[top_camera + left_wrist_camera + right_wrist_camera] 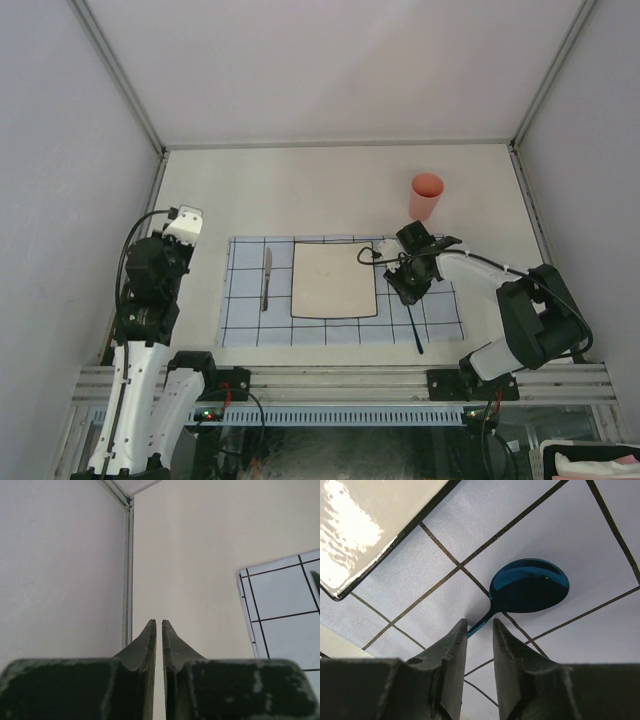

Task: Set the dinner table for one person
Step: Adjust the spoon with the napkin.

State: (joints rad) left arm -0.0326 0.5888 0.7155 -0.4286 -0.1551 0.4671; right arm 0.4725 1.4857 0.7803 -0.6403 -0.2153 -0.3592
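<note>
— Where is the glossy dark-blue spoon (pixel 529 585)?
— On the light-blue grid cloth (pixel 245 325) on the off-white dinner table (pixel 300 190), bowl far, handle running nearward between the jaws of the right gripper (pixel 480 625), set narrow; clamped or not, nobody can tell. The left gripper (pixel 159 625), pinched together, sits well apart.

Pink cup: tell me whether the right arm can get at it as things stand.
Probably yes: the pink cup stands upright on bare table just beyond the right gripper, nothing between; its jaws straddle the spoon handle.
</note>
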